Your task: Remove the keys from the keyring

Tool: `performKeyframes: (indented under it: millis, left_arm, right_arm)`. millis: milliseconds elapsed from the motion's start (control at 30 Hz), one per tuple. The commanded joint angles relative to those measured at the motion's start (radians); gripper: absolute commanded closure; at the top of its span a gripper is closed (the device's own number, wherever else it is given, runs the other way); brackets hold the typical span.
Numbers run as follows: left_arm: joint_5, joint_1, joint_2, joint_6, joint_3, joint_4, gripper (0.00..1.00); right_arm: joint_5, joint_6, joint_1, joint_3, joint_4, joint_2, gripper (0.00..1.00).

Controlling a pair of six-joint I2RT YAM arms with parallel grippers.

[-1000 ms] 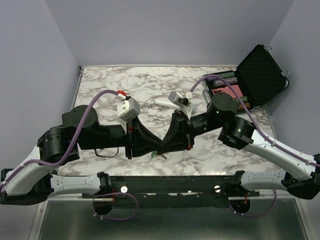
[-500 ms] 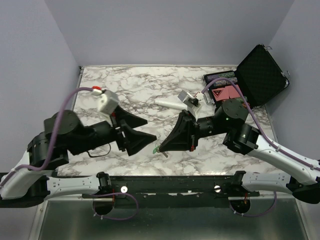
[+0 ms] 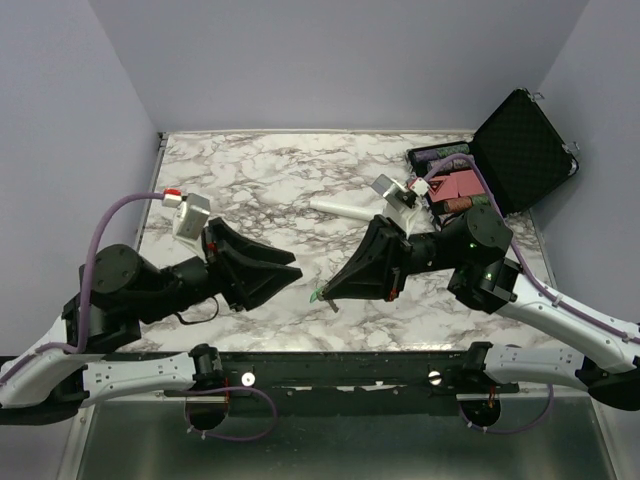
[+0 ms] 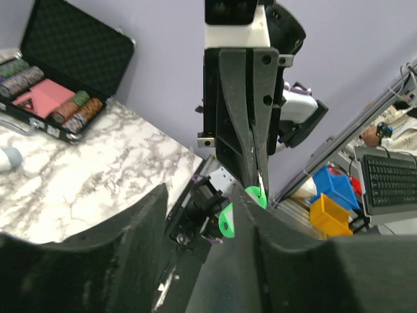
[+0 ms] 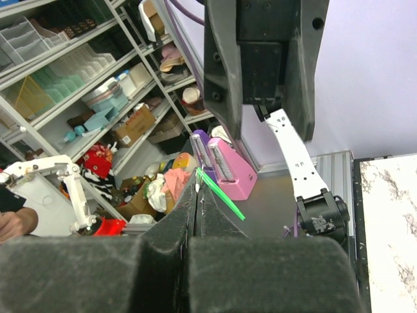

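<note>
My right gripper (image 3: 322,293) is shut on the keyring (image 3: 316,296), a small green fob held high above the marble near the table's front edge. In the right wrist view the fob (image 5: 222,197) shows edge-on at the closed fingertips (image 5: 197,194). A tiny grey key (image 3: 331,305) pokes out beside the fob. My left gripper (image 3: 288,268) stands open to the left of it, a short gap away and touching nothing. Through its spread fingers (image 4: 199,203) I see the right gripper's tip with the green fob (image 4: 255,195).
A long white cylindrical object (image 3: 340,208) lies on the marble behind the grippers. An open black case (image 3: 520,150) with poker chips stands at the back right, also in the left wrist view (image 4: 58,91). The black front rail (image 3: 330,365) runs below the grippers.
The left gripper, which met the right gripper at the keyring a second ago, has let go, opened and drawn back to the left. The right gripper keeps the fob and has lifted slightly.
</note>
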Motion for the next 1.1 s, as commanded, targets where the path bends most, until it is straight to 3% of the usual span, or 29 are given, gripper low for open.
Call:
performKeyframes:
  millis: [0,367,533,633,767,1067]
  left_arm:
    - [0.093,-0.003,0.064,-0.018,0.028,0.01,0.52]
    - [0.112,-0.003,0.085,-0.015,0.051,0.015,0.53]
    - [0.069,-0.003,0.057,-0.015,0.046,0.023,0.41]
    - [0.08,-0.003,0.055,-0.012,0.048,0.035,0.39]
    - [0.13,-0.003,0.081,-0.005,0.062,0.02,0.41]
    - [0.195,-0.004,0.134,0.003,0.076,-0.011,0.56]
  right_arm:
    - [-0.007,0.025,0.005,-0.006,0.055,0.004,0.99]
    - [-0.002,0.008,0.005,-0.009,0.024,-0.004,0.99]
    - [-0.004,-0.001,0.007,-0.013,0.006,-0.012,0.99]
    - [-0.007,0.0,0.007,-0.01,-0.002,-0.002,0.99]
    - [-0.011,0.008,0.007,-0.006,0.004,0.01,0.99]
    - [-0.011,0.007,0.007,-0.01,0.007,0.01,0.99]
